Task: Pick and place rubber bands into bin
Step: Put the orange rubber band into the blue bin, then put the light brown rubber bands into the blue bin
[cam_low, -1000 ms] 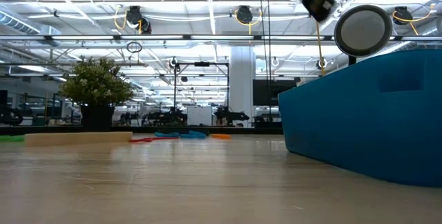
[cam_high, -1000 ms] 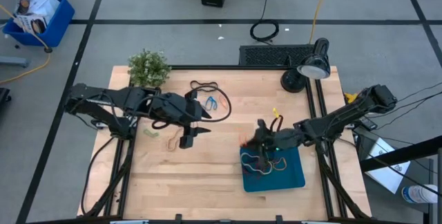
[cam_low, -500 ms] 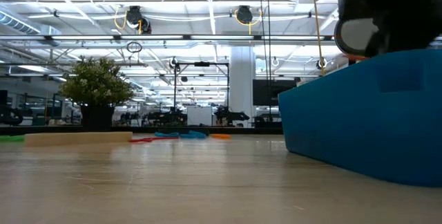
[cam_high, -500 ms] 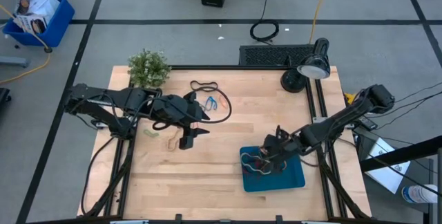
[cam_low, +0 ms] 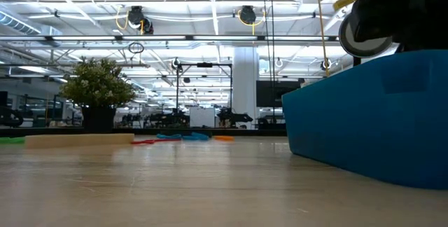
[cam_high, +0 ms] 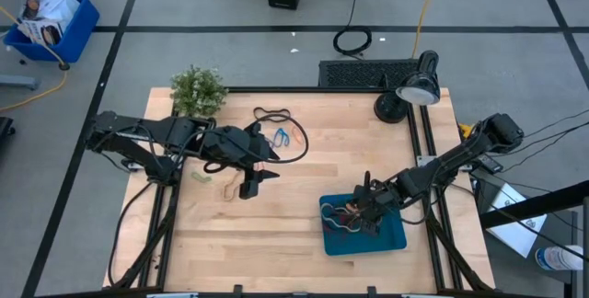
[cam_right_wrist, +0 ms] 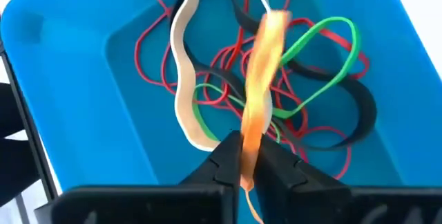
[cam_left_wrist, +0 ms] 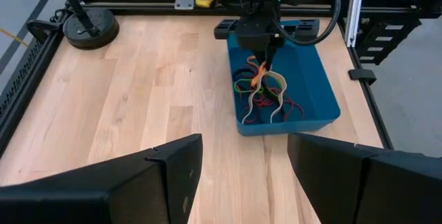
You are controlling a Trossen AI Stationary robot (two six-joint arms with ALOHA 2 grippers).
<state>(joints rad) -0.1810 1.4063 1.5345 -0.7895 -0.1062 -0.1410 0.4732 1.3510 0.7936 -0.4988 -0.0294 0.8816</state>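
Now we log the right gripper (cam_right_wrist: 243, 156) lowered into the teal bin (cam_high: 394, 235), fingers pinching an orange rubber band (cam_right_wrist: 261, 79) above piled bands; release nears. Left gripper (cam_high: 255, 180) waits spread.

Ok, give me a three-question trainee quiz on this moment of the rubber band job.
1. True or false: the right gripper hangs over the bin.
2. What colour is the band between its fingers? A orange, B blue, C black.
3. Fill in: the left gripper is above the bare table, its fingers ____.

Key: 1 true; 2 A; 3 open. Other rubber bands already lie in the bin.
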